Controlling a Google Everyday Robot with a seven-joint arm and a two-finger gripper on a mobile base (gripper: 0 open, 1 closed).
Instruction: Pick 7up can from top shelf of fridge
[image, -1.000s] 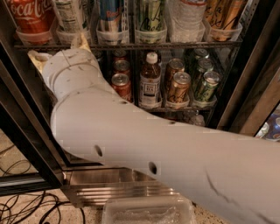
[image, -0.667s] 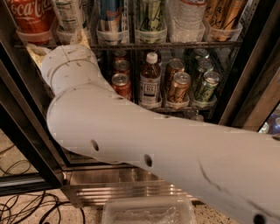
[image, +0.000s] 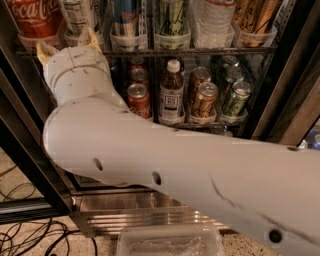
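The 7up can (image: 78, 16) stands in a clear tray on the top shelf (image: 200, 51) of the fridge (image: 285, 95), second from the left, its white nutrition panel facing me. My gripper (image: 67, 45) is just below and in front of the can, at the shelf's front rail. Its two tan fingertips (image: 43, 50) are spread apart, one left of the can's tray and one at its right side. It holds nothing. My white arm crosses the lower half of the camera view and hides the lower left of the fridge.
A red Coca-Cola can (image: 30, 17) stands left of the 7up can, a Red Bull can (image: 127, 17) right of it, then a green can (image: 171, 17) and a water bottle (image: 215, 15). Cans and a bottle (image: 171, 92) fill the lower rack. A plastic tub (image: 170, 242) and cables (image: 30, 240) lie on the floor.
My gripper and wrist have risen a little toward the top shelf rail under the 7up can. The cans have not moved.
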